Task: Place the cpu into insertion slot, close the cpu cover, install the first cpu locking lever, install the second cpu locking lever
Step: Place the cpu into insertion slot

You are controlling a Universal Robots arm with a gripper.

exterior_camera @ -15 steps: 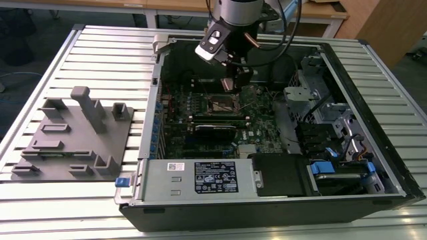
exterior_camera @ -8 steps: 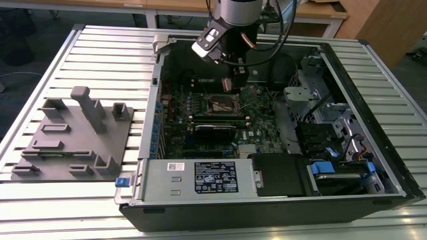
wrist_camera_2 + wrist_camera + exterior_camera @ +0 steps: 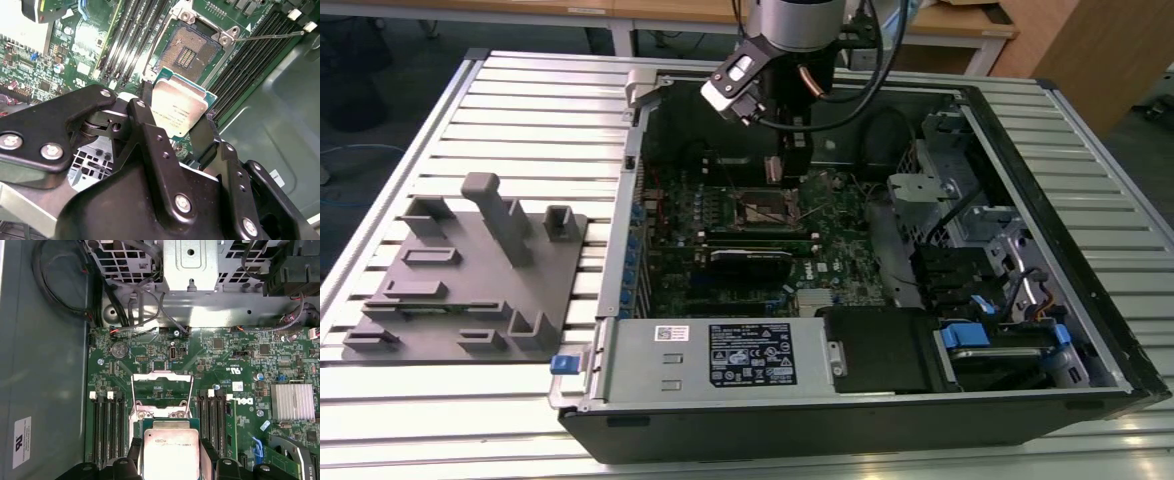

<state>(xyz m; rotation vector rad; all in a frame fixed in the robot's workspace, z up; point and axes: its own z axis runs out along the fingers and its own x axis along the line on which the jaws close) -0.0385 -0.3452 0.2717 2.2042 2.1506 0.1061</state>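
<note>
I stand over a slatted metal counter that carries an open computer case lying on its side. A grey moulded fixture sits beside the case, toward the exterior view's left. Inside the case the green motherboard faces up, with long black memory slots running on both sides of the socket.

The cpu cover is swung up and stands open. Below it, the insertion slot lies bare, its brownish contact field showing.

My pincer is closed part way, with one black finger on each of two opposite edges of the cpu, gripping it with the silvery top facing my wrist cameras. The chip hangs above the board at the near edge of the slot, not yet seated in it.
</note>
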